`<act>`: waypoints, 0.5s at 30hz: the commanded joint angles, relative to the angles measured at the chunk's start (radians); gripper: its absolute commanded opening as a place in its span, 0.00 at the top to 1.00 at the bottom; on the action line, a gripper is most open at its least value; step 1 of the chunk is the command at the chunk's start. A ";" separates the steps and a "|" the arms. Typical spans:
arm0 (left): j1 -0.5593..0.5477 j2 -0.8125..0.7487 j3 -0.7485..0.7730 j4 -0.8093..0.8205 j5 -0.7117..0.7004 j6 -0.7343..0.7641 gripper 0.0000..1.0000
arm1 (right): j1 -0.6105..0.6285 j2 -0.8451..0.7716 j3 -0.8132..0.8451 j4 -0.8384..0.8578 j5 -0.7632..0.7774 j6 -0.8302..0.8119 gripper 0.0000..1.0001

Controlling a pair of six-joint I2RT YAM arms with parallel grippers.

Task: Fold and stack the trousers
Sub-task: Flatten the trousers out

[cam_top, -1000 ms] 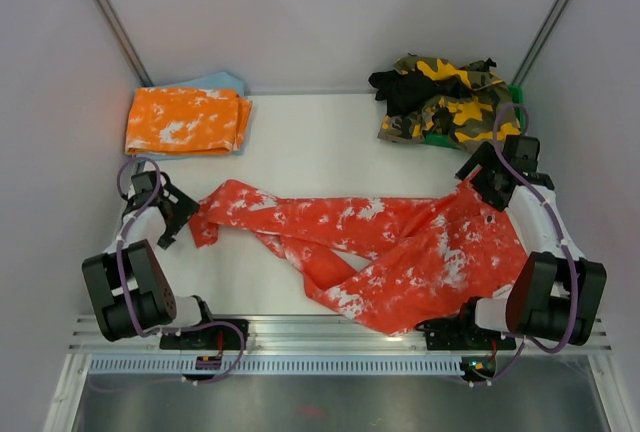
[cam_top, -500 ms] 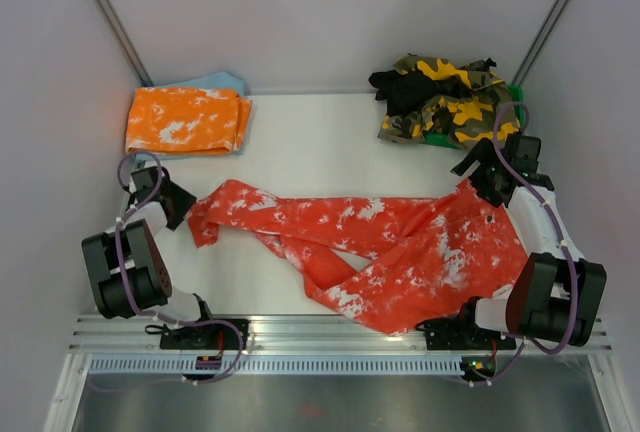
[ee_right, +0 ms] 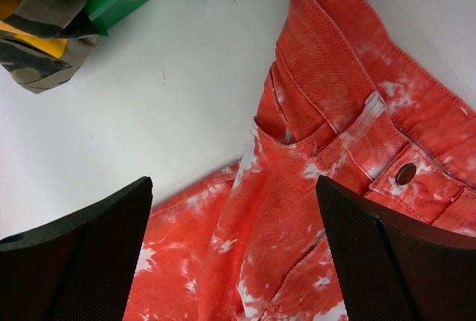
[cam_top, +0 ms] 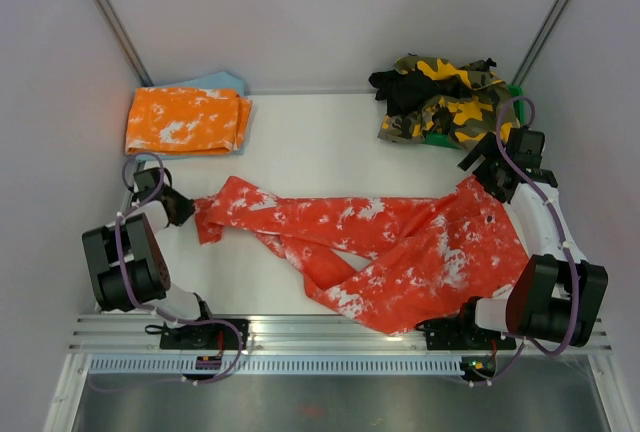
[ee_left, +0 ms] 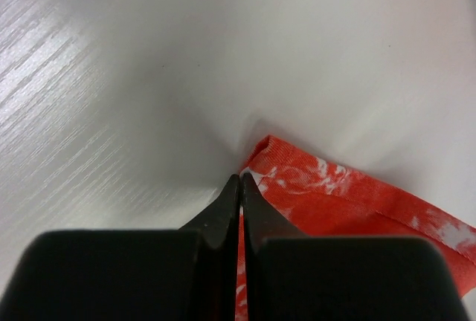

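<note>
The red, white-splotched trousers lie spread across the table, legs toward the left and waistband at the right. My left gripper sits low on the table at the end of the upper leg. In the left wrist view its fingers are pressed together at the hem corner, with red cloth showing in the slit between them. My right gripper hovers open over the waistband; in the right wrist view the button and pocket lie beyond the right tip of its wide-apart fingers.
A folded orange-and-white pair rests on blue cloth at the back left. A heap of camouflage and black trousers sits on a green bin at the back right, close to my right gripper. Walls close in both sides.
My left gripper went from open to shut and slid in against the leg hem. My right gripper shifted slightly back and stayed open.
</note>
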 commanded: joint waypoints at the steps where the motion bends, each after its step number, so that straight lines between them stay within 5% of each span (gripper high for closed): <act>1: -0.005 0.027 0.050 -0.017 0.026 0.075 0.98 | -0.003 -0.034 0.021 -0.015 0.033 -0.002 0.02; 15: 0.026 -0.059 0.406 -0.165 -0.249 0.431 0.98 | -0.004 0.041 0.023 -0.017 0.136 -0.003 0.02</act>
